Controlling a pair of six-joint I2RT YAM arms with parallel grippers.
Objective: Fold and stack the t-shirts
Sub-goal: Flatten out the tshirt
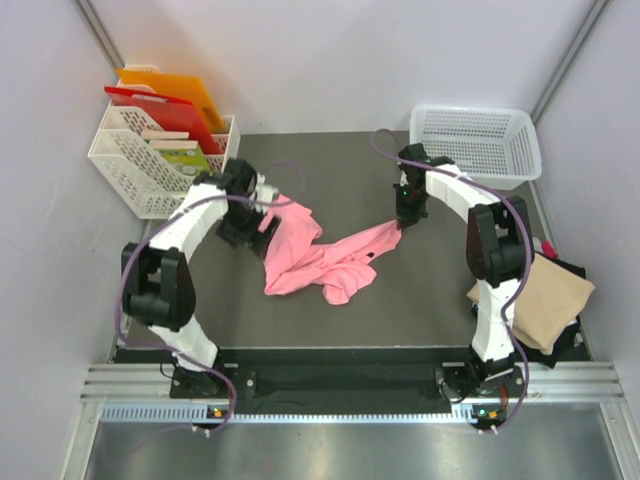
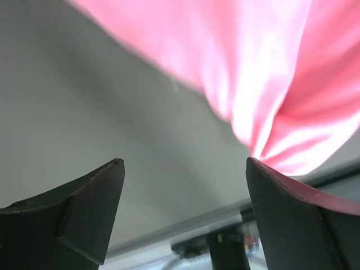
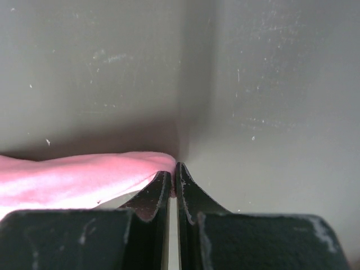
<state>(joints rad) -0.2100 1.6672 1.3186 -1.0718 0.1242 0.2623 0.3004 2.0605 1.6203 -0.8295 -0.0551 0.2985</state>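
Near the right edge of the table, a folded tan shirt lies on a dark one, so that pile looks done. The pink shirt isn't: it lies crumpled mid-table, unfolded. The right gripper is pressed together, pinching the pink shirt's right-hand tip. The left gripper is spread wide, holding nothing, just by the shirt's left end. Left to do, I judge: flatten, fold, carry to the pile. A white basket sits at the far right corner, and another basket with folders at the far left. It's hard to tell how many shirts are in the pile, since the arm cuts across it, or which part of the shirt is pinched. The cloth is blurred in the left wrist view.
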